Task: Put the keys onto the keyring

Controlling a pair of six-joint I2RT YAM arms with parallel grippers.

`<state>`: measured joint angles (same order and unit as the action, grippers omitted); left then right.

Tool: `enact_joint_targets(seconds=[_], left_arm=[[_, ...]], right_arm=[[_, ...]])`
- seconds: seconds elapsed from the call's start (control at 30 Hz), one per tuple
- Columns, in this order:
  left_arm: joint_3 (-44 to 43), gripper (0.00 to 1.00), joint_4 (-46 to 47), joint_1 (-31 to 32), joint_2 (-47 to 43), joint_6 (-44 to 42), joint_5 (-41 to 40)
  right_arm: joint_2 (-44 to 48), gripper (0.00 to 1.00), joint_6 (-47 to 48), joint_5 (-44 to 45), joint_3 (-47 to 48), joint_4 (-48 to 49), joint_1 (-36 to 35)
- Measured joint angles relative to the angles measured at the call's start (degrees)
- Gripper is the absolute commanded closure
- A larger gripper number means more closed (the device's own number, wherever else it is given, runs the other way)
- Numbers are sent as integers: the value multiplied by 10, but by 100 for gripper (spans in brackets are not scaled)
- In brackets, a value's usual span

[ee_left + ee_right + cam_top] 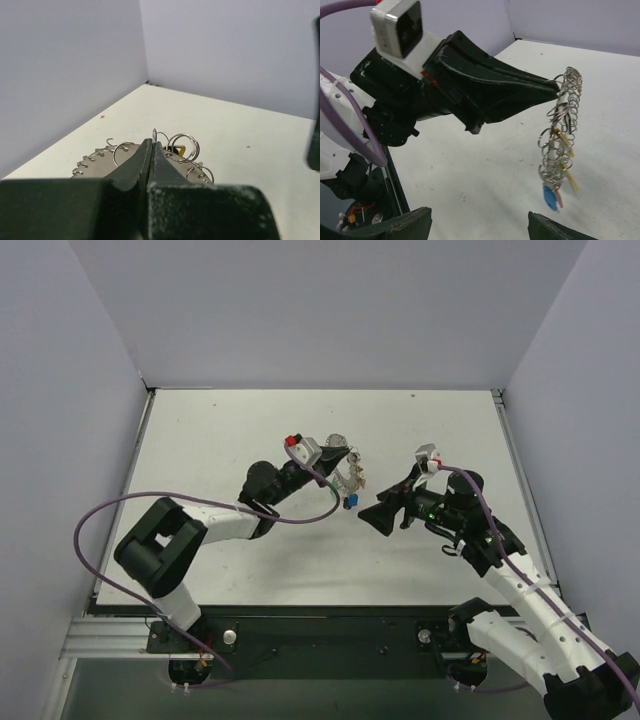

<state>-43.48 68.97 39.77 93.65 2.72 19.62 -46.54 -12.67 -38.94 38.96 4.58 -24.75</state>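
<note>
The left fingers (142,162) are seen pressed shut, with the rim of the keyring (564,107) pinched at their tips. The hoop is held clear of the tabletop (470,165) and hangs down from the grip, above the middle of the tabletop and well apart from every edge.

The right fingers (405,225) are spread wide and nothing is held between them. They are pointed at the hanging hoop from just beside it, without contact.

Several keys (553,196) are noted already on the hoop. Yellow heads are seen along its lower half, a blue head at the bottom, and something reddish beside the blue one. The lowest heads are blurred, so a count cannot be given. A green head is made out in the overhead view.

No loose key is found on the tabletop in the overhead view.

Progress is judged as late: the threading looks largely or wholly done. Whether every key is on cannot be settled from these views. What seems left is a check of the hoop, and the hoop being set down.
</note>
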Motion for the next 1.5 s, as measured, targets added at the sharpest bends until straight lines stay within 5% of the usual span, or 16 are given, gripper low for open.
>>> enact_joint_targets(seconds=[0.3, 0.5, 0.7, 0.87, 0.97, 1.03, 1.23, 1.5], left_arm=[[-46, 100, 8, -12, 125, -25, -77], [27, 100, 39, 13, 137, -31, -123], [122, 73, 66, 71, 95, -36, -177], [210, 41, 57, 111, 49, -35, -216], [243, 36, 53, 131, 2, -33, -253], [250, 24, 37, 145, -37, -34, -274], [134, 18, -222, 152, -157, 26, -365], [-20, 11, -556, 134, -160, 94, -399]], right_arm=[[6, 17, -6, 15, -18, -4, 10], [14, 16, -4, 23, -19, -17, 12], [13, 15, -2, 24, -21, -23, 15], [4, 15, -1, 23, -21, -23, 16], [0, 14, -1, 23, -21, -23, 16], [-2, 14, -1, 22, -21, -23, 16], [-16, 9, -5, 21, -21, -21, 19], [-36, 2, -14, 47, -21, -17, 19]])
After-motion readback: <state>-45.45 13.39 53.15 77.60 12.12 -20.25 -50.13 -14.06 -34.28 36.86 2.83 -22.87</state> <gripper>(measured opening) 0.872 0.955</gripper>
